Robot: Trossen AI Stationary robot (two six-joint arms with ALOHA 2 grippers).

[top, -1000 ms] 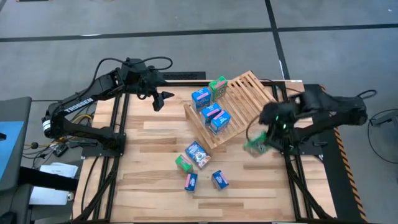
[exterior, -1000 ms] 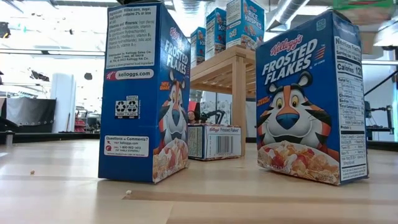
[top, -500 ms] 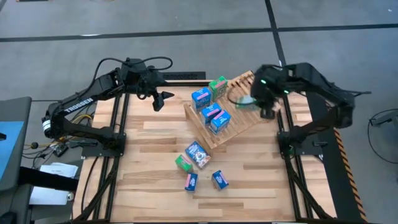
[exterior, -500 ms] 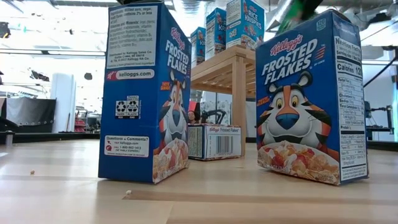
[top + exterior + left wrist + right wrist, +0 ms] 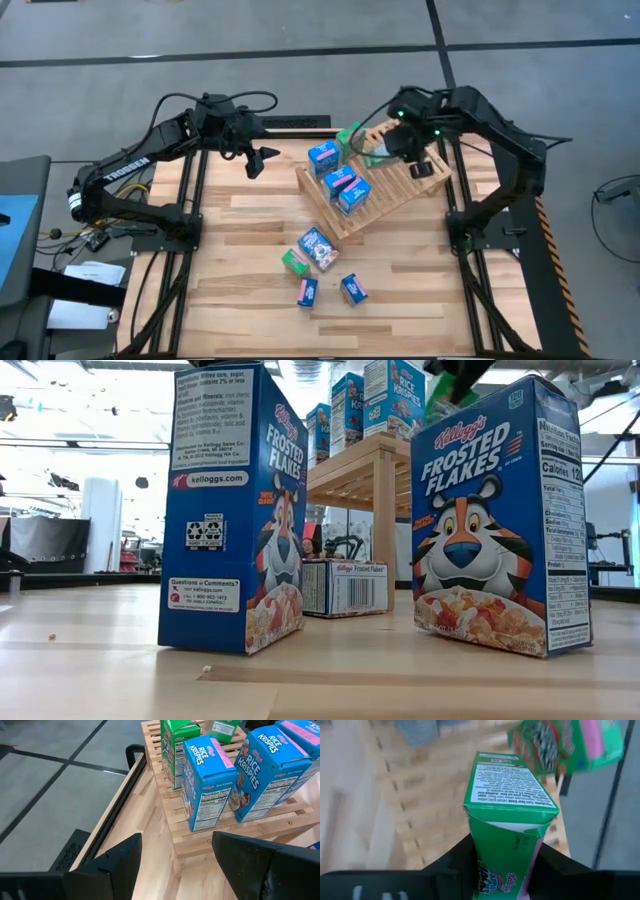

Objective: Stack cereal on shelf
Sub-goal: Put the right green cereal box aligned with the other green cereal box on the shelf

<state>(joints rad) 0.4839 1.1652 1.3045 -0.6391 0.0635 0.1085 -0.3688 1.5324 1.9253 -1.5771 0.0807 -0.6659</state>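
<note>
Slatted wooden rack (image 5: 395, 175), right of centre in the high view, carries blue Rice Krispies boxes (image 5: 340, 182) along its left edge. Right gripper (image 5: 385, 150), above the rack's upper part, clamps a green cereal box (image 5: 507, 795). Left gripper (image 5: 262, 160), upper left, hangs parted and empty.

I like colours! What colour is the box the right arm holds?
Green, with some pink; the held cereal box shows best in the right wrist view.
</note>
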